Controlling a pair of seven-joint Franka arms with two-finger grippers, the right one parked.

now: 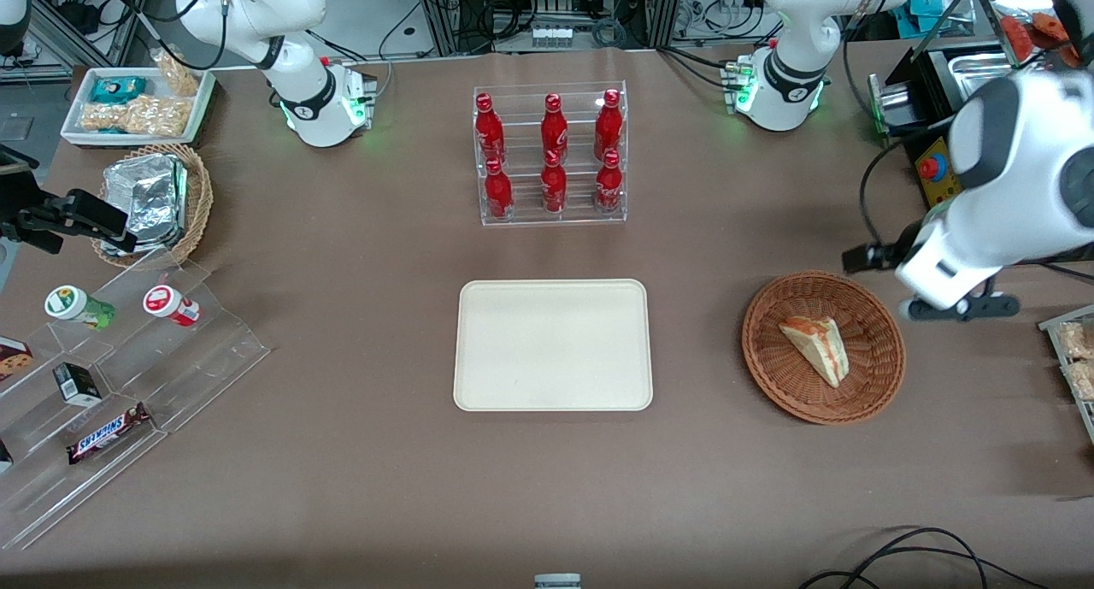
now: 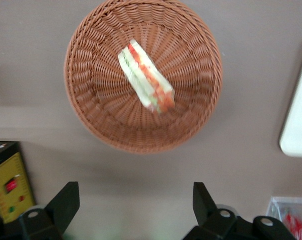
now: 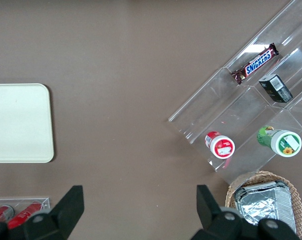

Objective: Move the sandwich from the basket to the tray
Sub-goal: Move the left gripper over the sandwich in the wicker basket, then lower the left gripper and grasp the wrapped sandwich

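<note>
The sandwich (image 1: 816,345), a pale wedge with red-orange and green filling in clear wrap, lies in the round reddish-brown wicker basket (image 1: 769,367) toward the working arm's end of the table. In the left wrist view the sandwich (image 2: 145,82) lies across the middle of the basket (image 2: 90,115). My left gripper (image 1: 936,294) hovers above the bare table, a little farther from the front camera than the basket. It (image 2: 134,190) is open wide and empty. The cream tray (image 1: 551,345) lies flat and bare at the table's middle, and its corner shows in the left wrist view (image 2: 298,125).
A clear rack of red bottles (image 1: 551,157) stands farther from the front camera than the tray. A yellow box with a red button (image 1: 936,170) sits close to my arm. A tan basket of foil packets (image 1: 154,200), a snack dish (image 1: 137,102) and a clear stepped stand (image 1: 128,358) lie toward the parked arm's end.
</note>
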